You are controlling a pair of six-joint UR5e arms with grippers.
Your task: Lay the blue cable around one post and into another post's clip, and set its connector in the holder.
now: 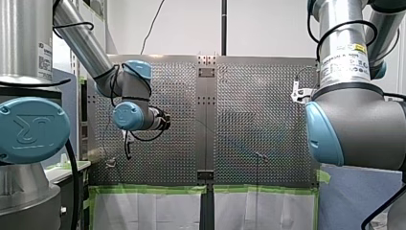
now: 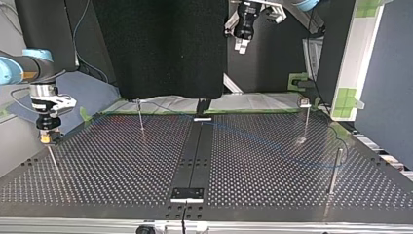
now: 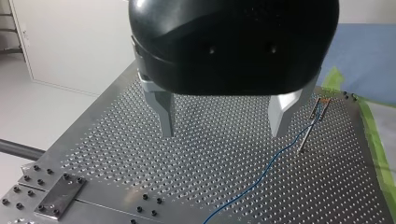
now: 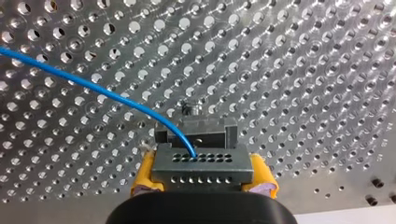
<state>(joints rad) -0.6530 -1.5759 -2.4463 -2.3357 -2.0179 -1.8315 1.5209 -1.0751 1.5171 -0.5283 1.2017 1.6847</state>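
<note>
My right gripper is shut, its yellow pads clamping the grey connector of the blue cable. A dark holder bracket sits just ahead of the connector, touching or nearly so. At the top view's left, my right gripper hangs over a thin post. The cable runs faintly across the table toward the right-hand posts. My left gripper is open and empty, high above the plate. The cable climbs to a post's clip beside it.
Three more thin posts stand on the perforated table: one at the back, one with a clip on top, one at the top view's right. A dark centre strip divides the plate. Green tape edges the table.
</note>
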